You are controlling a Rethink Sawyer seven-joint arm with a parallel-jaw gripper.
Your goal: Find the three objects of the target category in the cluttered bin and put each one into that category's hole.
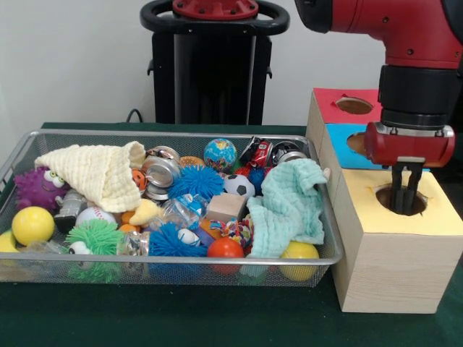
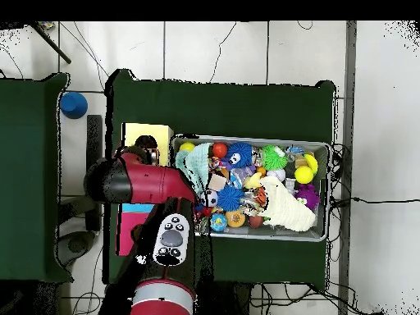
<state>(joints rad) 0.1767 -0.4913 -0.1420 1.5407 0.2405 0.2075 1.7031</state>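
We see one rope ball point(image 1: 235, 230) in the bin point(image 1: 22, 148), low among the toys beside a mint cloth point(image 1: 289, 206). The hole point(image 1: 387, 200) lies just right of the bin, and our hand point(image 1: 406, 189) dips into it, fingers closed, empty. Green worktop point(image 1: 181, 318), white wall point(image 1: 72, 58) behind.
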